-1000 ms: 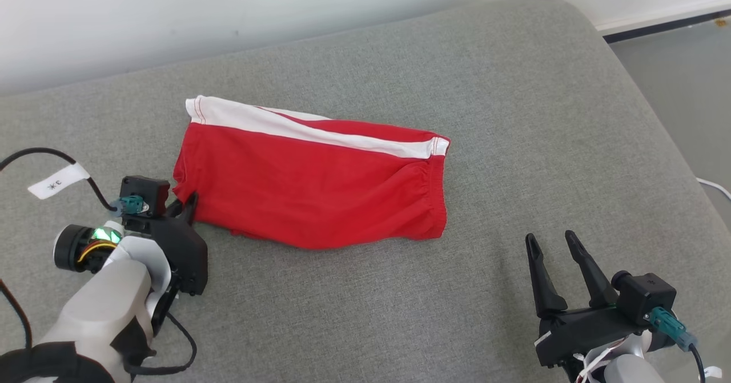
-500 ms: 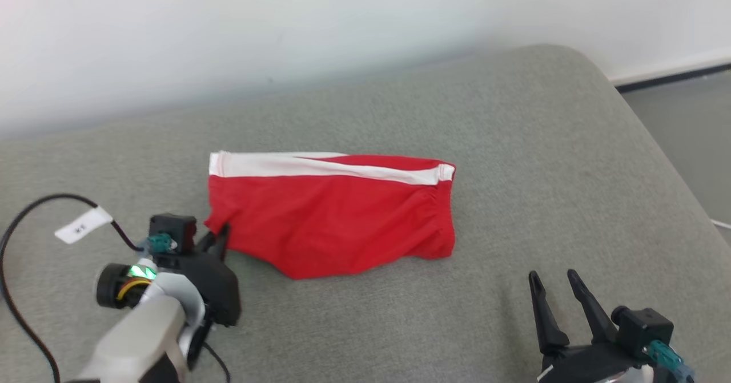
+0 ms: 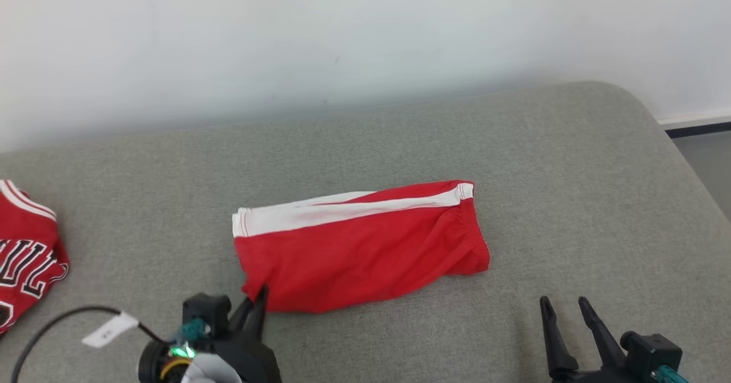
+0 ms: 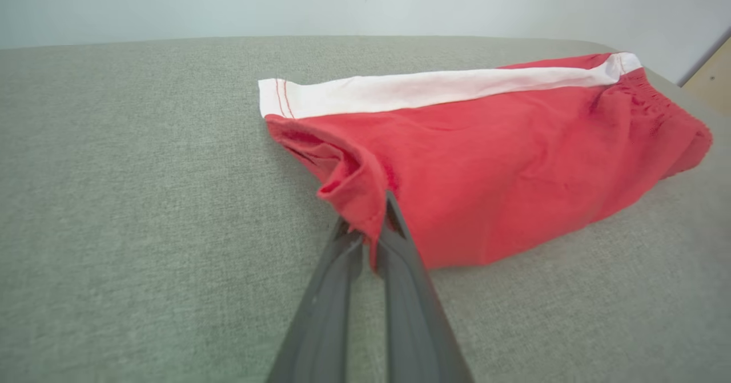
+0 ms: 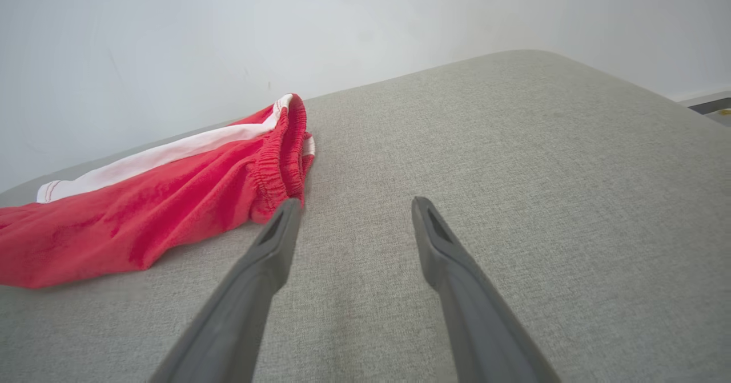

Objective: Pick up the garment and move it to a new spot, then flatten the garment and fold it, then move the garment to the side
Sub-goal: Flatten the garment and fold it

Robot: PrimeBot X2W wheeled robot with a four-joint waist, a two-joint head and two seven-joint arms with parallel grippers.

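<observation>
The garment (image 3: 365,249) is a pair of red shorts with a white side stripe, folded into a flat band on the grey cushion (image 3: 514,160). My left gripper (image 3: 256,303) is shut on the garment's near left corner; in the left wrist view the red hem (image 4: 357,200) is pinched between its fingertips and lifted a little. The garment (image 5: 148,212) lies left of my right gripper (image 5: 354,209), whose fingers stand open over bare cushion. In the head view that right gripper (image 3: 564,307) is at the lower right, apart from the cloth.
A second red garment with black lettering (image 3: 25,257) lies at the cushion's far left edge. A white wall (image 3: 342,40) runs behind the cushion. The cushion's rounded right end drops to the floor (image 3: 708,154). A tagged black cable (image 3: 85,326) trails from my left wrist.
The head camera has tilted up and turned left, bringing the second red garment into view. My left gripper has drawn the garment's left corner nearer, turning the garment. The right gripper stays open.
</observation>
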